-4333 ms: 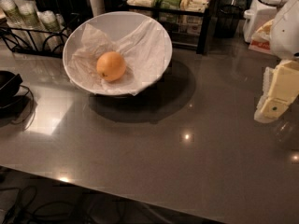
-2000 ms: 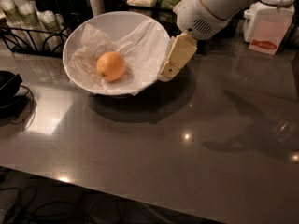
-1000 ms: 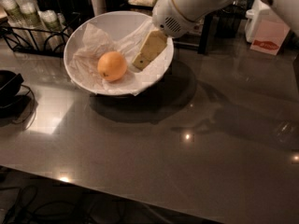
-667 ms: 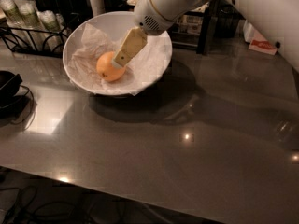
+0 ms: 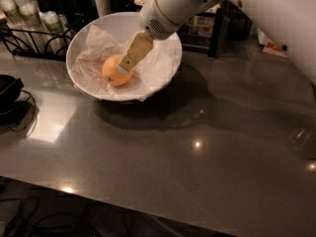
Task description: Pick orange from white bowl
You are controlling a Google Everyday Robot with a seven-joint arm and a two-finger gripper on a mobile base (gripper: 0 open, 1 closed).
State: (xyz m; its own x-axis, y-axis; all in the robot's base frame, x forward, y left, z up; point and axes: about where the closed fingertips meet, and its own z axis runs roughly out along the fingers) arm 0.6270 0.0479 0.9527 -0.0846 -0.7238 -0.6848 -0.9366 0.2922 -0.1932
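The orange [image 5: 112, 71] lies in the white bowl [image 5: 163, 68], which is tilted, lined with crumpled white paper and stands at the back left of the dark table. My white arm reaches in from the upper right. My gripper [image 5: 126, 64] is inside the bowl, its tan fingertip end right at the orange's upper right side and overlapping it.
A black wire rack with cups [image 5: 29, 21] stands behind the bowl at the left. A dark object with cables [image 5: 10, 95] lies at the left edge. Boxes and containers [image 5: 202, 19] stand along the back. A red-and-white carton [image 5: 270, 47] is at the far right.
My arm has swung from the right side across the table into the bowl, and the gripper has come down to the orange. The orange and bowl have not moved.
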